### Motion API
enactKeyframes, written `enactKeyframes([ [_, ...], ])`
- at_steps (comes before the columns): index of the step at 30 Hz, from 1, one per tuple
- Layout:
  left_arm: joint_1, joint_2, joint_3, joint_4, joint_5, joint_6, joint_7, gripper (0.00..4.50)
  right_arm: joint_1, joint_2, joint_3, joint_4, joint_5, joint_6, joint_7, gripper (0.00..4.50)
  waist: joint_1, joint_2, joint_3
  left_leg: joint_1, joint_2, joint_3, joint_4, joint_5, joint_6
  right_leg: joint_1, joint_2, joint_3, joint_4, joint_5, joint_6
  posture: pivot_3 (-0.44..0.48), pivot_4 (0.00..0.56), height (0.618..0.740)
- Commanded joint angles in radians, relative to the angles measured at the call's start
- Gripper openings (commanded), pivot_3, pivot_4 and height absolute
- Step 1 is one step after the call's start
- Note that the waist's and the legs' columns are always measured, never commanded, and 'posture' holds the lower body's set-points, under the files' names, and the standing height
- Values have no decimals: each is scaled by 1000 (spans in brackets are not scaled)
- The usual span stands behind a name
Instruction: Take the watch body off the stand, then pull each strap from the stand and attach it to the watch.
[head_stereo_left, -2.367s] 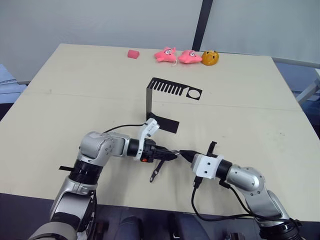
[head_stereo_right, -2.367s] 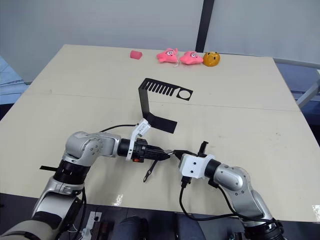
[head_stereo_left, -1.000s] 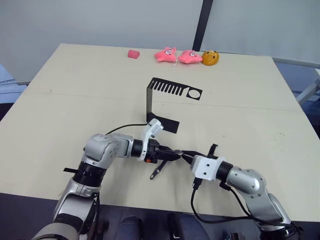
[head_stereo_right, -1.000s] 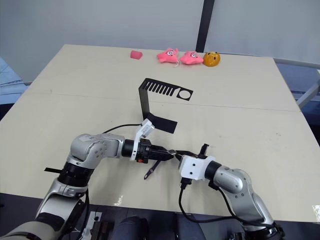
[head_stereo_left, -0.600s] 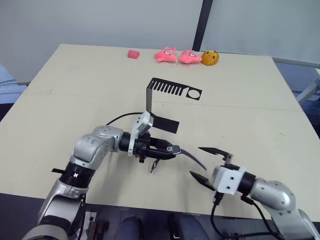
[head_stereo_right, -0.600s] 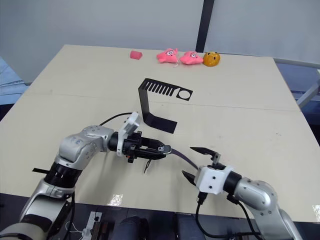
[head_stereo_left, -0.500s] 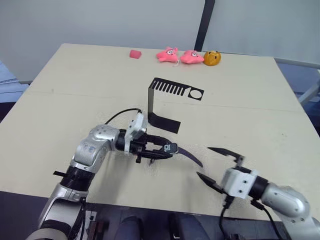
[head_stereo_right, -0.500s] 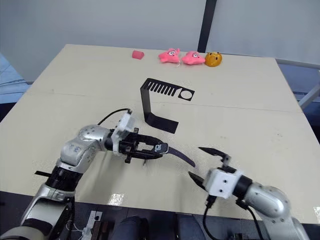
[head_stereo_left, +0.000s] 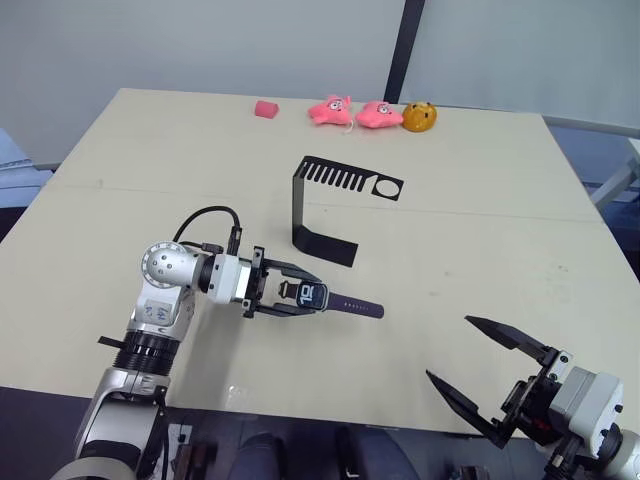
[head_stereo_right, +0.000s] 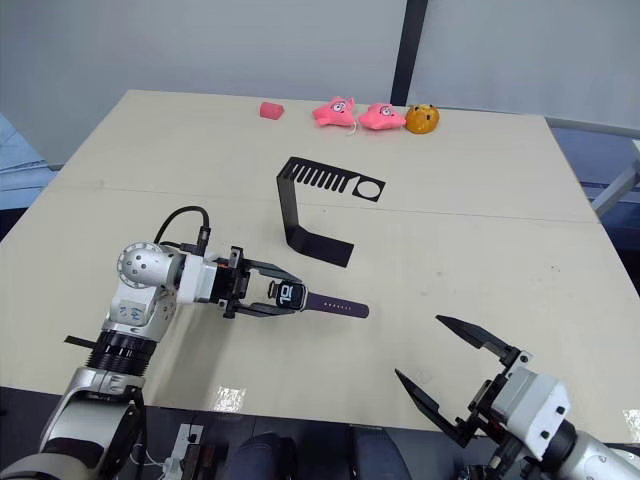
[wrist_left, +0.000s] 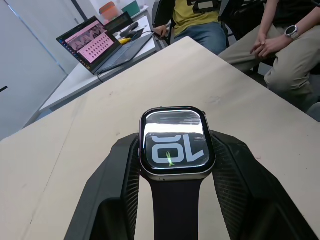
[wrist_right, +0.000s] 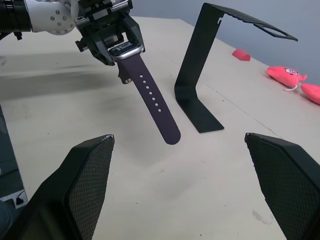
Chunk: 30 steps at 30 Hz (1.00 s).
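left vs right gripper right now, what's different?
The left gripper is shut on the watch body, one strap trailing out from it; the right gripper is wide open with nothing in it. The left gripper sits over the table near the stand; the right gripper hangs at the table's near edge. Both have two black fingers.

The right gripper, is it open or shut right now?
Open. The right gripper has its two black fingers spread wide apart, nothing between them.

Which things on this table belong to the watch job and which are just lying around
For the job: watch body in the left gripper, attached strap, stand.
Lying about: two pink plush toys, orange toy, small pink block.
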Motion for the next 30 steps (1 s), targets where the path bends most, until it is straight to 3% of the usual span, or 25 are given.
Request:
enactKeyframes([
  [1,2,-11,-44,-106,-21,200,82,1592,-15,-4,12,-39,15,2,2,4436,0,0,0,0,0,0,0,0,0,0,0,0,0,0,0,0,150,740],
  [4,-30,-60,-100,-157,12,365,184,1592,-31,-22,10,-36,31,21,9,4436,4,0,0,0,0,0,1,0,0,0,-1,0,0,0,0,0,150,740],
  [9,-53,-131,-206,-95,170,419,312,1592,-45,-62,40,-19,5,25,53,4436,1,0,0,0,-1,-2,1,0,1,1,0,1,0,-1,2,0,150,740],
  [17,-27,-122,-277,-13,305,321,334,1592,-47,-67,49,7,11,40,58,4436,2,0,0,1,-1,-1,0,0,0,1,0,2,0,-1,1,0,150,740],
  [25,-37,-141,-276,52,318,345,322,1592,-87,-70,43,64,29,56,57,4436,2,0,0,1,-2,-1,0,0,1,1,0,2,0,-1,1,0,150,740],
  [26,-36,-148,-265,57,312,342,331,2392,-96,-72,40,70,33,60,59,4500,1,0,0,1,-1,-1,0,0,0,1,0,2,0,-1,1,0,150,740],
  [28,-34,-146,-255,51,295,331,308,3061,-108,-80,27,81,47,69,65,4500,1,0,0,1,-1,-1,0,0,0,1,0,2,1,-1,1,0,150,740],
  [30,-30,-135,-225,46,267,281,286,4139,-107,-93,3,88,64,77,77,4500,2,0,0,1,-1,-1,0,0,0,1,0,2,1,-1,1,0,150,740],
])
